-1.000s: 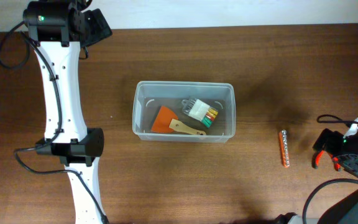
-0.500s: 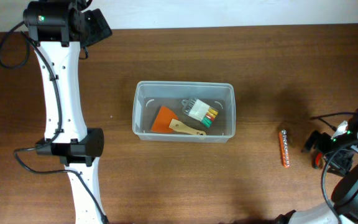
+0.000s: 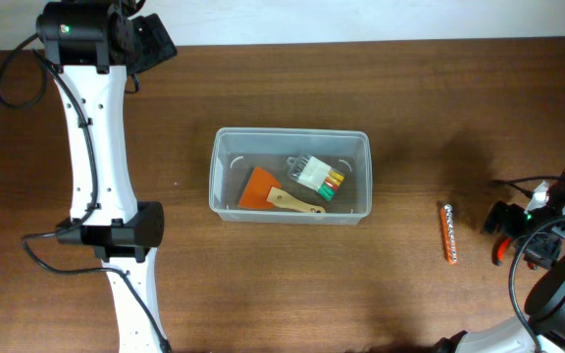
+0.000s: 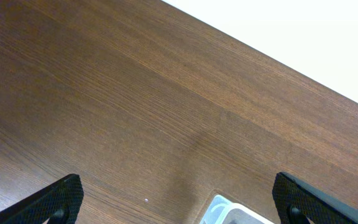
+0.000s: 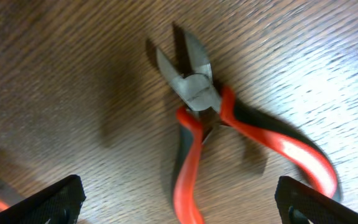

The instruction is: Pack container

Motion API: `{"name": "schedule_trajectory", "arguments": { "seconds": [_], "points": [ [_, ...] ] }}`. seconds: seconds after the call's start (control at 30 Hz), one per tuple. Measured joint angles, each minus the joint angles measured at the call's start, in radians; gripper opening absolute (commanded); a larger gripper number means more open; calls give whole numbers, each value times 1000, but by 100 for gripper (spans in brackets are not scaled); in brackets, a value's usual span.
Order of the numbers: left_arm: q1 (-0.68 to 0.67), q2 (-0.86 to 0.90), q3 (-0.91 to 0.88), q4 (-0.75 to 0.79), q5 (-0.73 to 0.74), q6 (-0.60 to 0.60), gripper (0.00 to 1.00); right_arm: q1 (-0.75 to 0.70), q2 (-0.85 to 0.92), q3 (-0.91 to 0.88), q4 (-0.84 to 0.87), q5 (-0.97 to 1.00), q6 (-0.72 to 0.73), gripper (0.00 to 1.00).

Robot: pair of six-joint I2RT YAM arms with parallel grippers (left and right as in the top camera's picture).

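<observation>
my left gripper [image 4: 178, 202] spread wide, holding nothing, over table [image 3: 410, 88] near its far-left corner | my right gripper [image 5: 178, 202] spread wide, empty, just above red-handled pliers [image 5: 194, 93] at right edge | container [image 3: 222, 181] mid-table, well apart from both, orange scraper [image 3: 259, 186] inside | orange stick [image 3: 448, 233] between container and pliers

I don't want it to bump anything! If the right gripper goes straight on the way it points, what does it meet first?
Probably the red-handled pliers, lying on the table straight ahead of the right gripper. How near they are is unclear.
</observation>
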Motion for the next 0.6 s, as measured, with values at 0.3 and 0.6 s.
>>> {"name": "schedule_trajectory", "arguments": {
  "seconds": [0.3,0.6],
  "points": [
    [0,0,0,0,0,0,99,18,0,0,4,34,-43,99],
    [0,0,0,0,0,0,99,163,0,0,5,38,-47,99]
  ]
}}
